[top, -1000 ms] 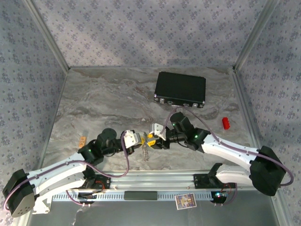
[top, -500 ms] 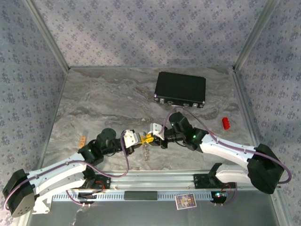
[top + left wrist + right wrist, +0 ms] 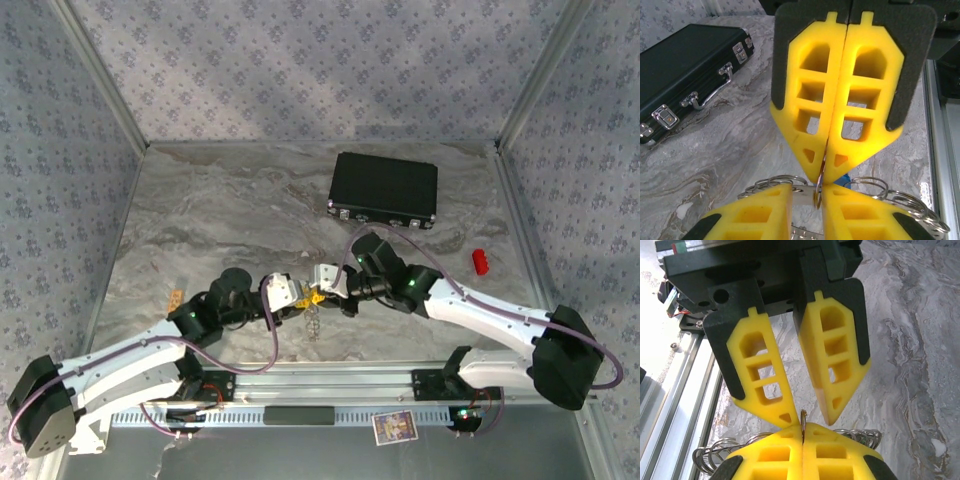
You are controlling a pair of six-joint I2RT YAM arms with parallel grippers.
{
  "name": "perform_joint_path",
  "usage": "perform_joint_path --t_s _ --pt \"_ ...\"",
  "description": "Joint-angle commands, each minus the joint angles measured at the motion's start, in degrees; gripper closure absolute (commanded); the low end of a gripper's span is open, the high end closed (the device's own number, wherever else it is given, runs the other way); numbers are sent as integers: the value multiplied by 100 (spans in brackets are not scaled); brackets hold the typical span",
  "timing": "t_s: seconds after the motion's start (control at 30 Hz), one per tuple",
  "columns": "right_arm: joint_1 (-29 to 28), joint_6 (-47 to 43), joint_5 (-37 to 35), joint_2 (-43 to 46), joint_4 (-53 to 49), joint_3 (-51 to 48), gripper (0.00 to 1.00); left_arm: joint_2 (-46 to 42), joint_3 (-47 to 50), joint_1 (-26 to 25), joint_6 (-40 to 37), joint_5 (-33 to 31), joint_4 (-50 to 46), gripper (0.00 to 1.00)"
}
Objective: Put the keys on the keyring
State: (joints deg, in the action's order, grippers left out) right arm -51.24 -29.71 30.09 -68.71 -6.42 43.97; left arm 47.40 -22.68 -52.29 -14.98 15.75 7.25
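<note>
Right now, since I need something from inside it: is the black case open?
No, the black case lies flat with its lid shut.

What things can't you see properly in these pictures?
- Blue key, left wrist view: mostly hidden behind the right gripper.
- Keyring, same view: covered by the left gripper's fingers, cut by the bottom edge.
- Top view: keyring's hanging part too small for detail.

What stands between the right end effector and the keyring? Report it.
Nothing visible. The right end effector is shut directly on the keyring; the left end effector faces it, jaws apart.
</note>
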Motion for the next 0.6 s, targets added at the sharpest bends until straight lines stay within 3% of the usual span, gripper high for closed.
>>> perform_joint_path --t_s 0.0,0.1,0.27,0.33,0.43,0.5,0.57 --pt "-92 -297 41 -29 -465 300 100 85 -245 -30 -137 111 -118 80" --pt "-124 -303 72 -63 -457 356 100 145 -281 -27 -145 195 -118 82" --pt "-122 -145 282 -66 -222 317 100 166 -264 -29 -180 227 -75 100" --pt "-82 -35 368 -4 -58 213 100 155 -218 -34 -173 227 -29 100" --pt "38 167 387 171 271 -93 70 90 -63 -31 -117 212 202 100" --pt "173 363 457 309 630 -416 62 47 106 -33 -13 196 523 100" --pt "233 495 453 361 840 -601 60 38 251 -28 67 210 785 100"
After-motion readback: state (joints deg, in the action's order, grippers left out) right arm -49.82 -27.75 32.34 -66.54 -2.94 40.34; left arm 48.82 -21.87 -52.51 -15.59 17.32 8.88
